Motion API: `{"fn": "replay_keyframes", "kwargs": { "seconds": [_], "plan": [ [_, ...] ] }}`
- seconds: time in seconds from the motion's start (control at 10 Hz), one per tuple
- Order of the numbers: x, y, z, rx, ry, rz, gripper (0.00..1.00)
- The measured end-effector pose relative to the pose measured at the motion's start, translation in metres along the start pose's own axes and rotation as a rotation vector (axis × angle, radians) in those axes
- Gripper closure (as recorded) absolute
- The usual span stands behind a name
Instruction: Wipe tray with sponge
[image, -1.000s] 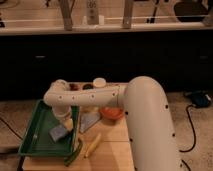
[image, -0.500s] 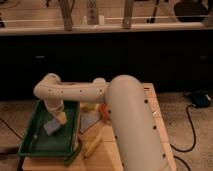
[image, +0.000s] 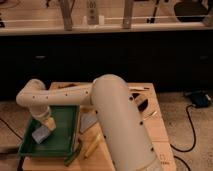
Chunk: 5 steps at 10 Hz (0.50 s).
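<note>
Camera view: my arm (image: 117, 120) reaches across the bench (image: 155, 132) and bends down into the green tray (image: 62, 131) at the left. My hand (image: 47, 125) is low inside it, right at the blue-grey sponge (image: 39, 135) on the tray floor. I cannot tell whether it grips the sponge. A grey cloth (image: 87, 120) and a yellow corn cob (image: 92, 146) lie just right of the tray.

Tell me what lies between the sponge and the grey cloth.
In the camera view: bare green floor of the tray and its right wall. The gripper sits over the sponge, in the tray's left half.
</note>
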Motion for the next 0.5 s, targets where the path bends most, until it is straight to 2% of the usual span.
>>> {"fn": "replay_keyframes", "kwargs": {
  "seconds": [0.2, 0.5],
  "plan": [
    [0.001, 0.022, 0.007, 0.003, -0.014, 0.008, 0.97],
    [0.030, 0.066, 0.012, 0.015, -0.030, 0.070, 0.97]
  ]
}}
